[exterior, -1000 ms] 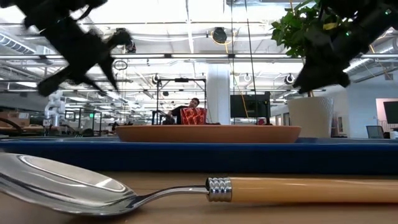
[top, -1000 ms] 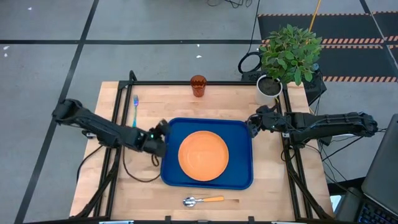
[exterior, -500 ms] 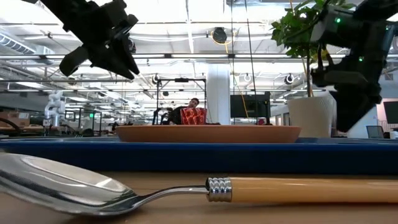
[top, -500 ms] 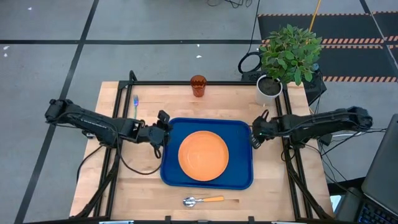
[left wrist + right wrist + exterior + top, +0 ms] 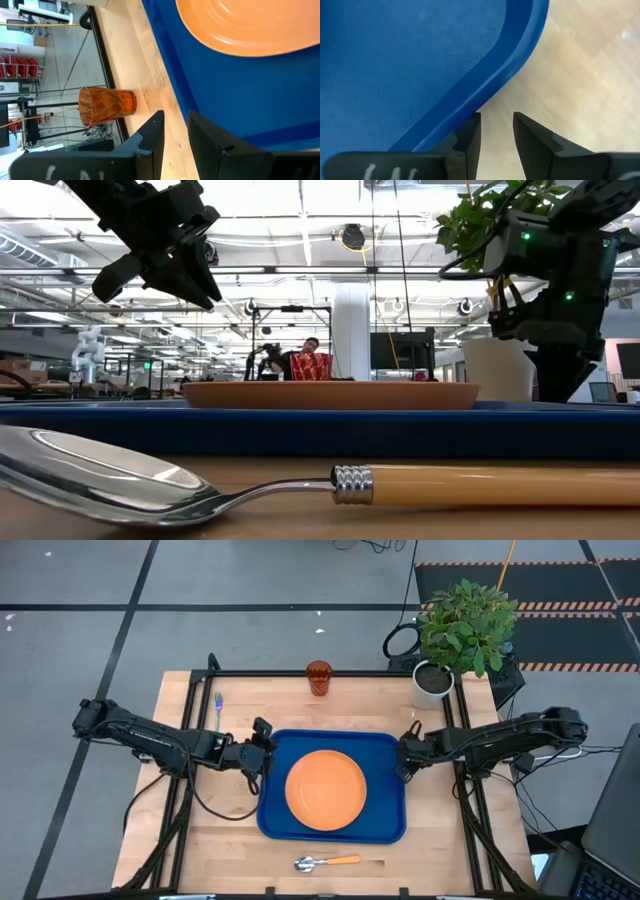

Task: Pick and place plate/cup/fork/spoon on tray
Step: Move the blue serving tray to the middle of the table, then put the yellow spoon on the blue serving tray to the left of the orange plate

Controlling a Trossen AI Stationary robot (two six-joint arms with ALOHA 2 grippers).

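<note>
Two grippers flank the tray (image 5: 333, 828): left gripper (image 5: 257, 752) raised over its left rim, jaws a narrow gap apart, empty; right gripper (image 5: 404, 760) low at the right rim, likewise slightly parted, holding nothing. Plate (image 5: 325, 789) sits centred on the tray. Cup (image 5: 318, 677) stands upright on the desk (image 5: 225, 850) beyond the tray's far edge: light, rigid, faceted, probably slick; grip mid-wall. Fork (image 5: 217, 712) left, spoon (image 5: 327, 862) near edge: thin, flat, best pinched across the handle.

Overhead and table-level views share the tray (image 5: 385, 825); wrist cameras sit close.
</note>
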